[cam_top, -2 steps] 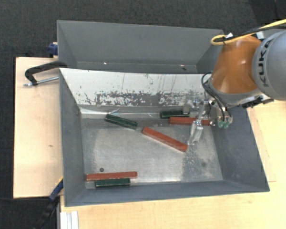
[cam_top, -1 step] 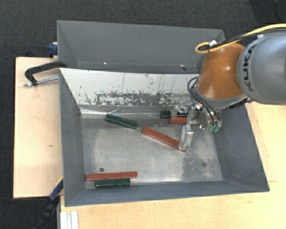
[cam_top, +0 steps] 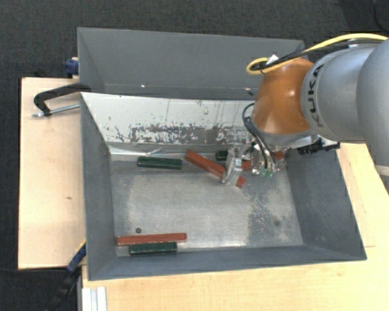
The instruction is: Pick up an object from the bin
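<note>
A grey metal bin [cam_top: 97, 193] is seen from above. At the front left of its floor, a red-brown bar [cam_top: 151, 239] lies just beside a dark green bar [cam_top: 153, 249]. Near the back wall lies a second green bar [cam_top: 159, 163], then a slanted red-brown bar [cam_top: 204, 164]. The gripper [cam_top: 235, 170] sits low at that bar's right end, with a small red piece [cam_top: 240, 182] just beneath. Whether it is open or closed cannot be told. The orange-covered arm [cam_top: 282, 102] enters from the right.

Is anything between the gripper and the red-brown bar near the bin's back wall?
Nothing visible does: the gripper is at the right end of the red-brown bar. A small dark piece lies beside it, not between.
</note>
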Controlling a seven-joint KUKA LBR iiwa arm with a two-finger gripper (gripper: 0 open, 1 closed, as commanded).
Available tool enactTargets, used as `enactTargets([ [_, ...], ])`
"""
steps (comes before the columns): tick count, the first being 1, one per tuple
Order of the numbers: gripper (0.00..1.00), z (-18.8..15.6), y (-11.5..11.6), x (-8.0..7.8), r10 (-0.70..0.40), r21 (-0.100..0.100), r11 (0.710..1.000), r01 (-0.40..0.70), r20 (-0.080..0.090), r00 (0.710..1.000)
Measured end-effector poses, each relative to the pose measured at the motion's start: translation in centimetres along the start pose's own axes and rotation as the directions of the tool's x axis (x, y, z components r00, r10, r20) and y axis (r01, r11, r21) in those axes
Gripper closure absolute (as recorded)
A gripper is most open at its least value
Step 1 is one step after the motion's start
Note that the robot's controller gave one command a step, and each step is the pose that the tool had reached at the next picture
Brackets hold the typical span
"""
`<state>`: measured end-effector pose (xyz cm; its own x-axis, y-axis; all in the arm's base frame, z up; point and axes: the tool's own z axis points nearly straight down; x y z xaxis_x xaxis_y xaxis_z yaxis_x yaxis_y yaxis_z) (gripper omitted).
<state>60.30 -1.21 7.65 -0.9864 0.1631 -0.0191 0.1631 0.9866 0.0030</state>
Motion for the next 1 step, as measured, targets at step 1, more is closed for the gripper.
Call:
enactTargets([
  [1,0.0,0.51,0.03,0.59,-0.002,0.001,1.0,0.002,-0.021,1.0],
])
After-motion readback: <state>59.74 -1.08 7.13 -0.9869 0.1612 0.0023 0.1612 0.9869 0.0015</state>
